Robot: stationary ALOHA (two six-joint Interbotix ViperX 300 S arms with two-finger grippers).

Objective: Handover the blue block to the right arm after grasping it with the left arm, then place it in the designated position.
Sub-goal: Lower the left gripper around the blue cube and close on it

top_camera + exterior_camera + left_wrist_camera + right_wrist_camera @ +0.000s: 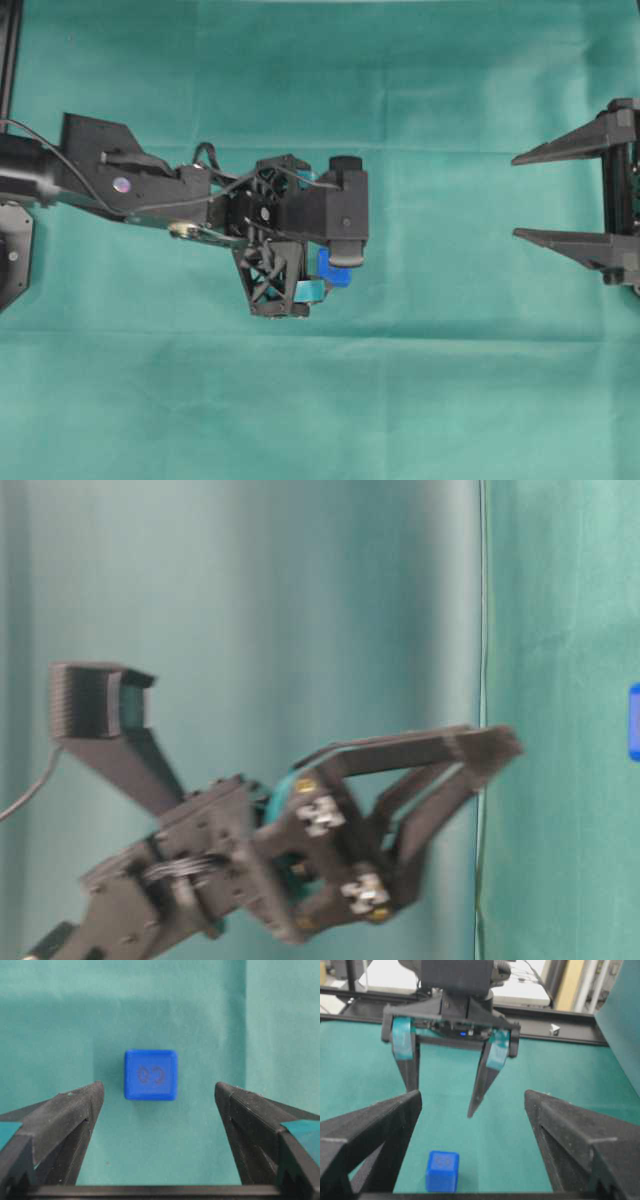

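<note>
So everything here sits on a green cloth [300, 400], a bit creased, with fold lines running across it in the overhead view and a hanging sheet of the same green as a backdrop in the table-level view. My left gripper [159, 1091], the one with teal tape bands on both fingers, hangs over the blue block [150, 1074] with its fingers spread wide, 1 on each side of the block and neither touching it. The block lies flat on the cloth, its faint embossed mark facing up at my left wrist camera. From overhead most of the block [332, 267] is hidden under my left arm, only a blue corner peeks out beside a taped finger. My right gripper [516, 196] waits at the right edge of the cloth, well apart from the block, its plain black fingers also spread wide and holding nothing. From my right wrist camera I see the block [442, 1171] low on the cloth between my 2 black fingers, with the taped gripper [441, 1104] pointing down beyond it. Behind that there's a black rail along the far edge of the cloth, and past it bright, blurry room stuff I can't really make out.
</note>
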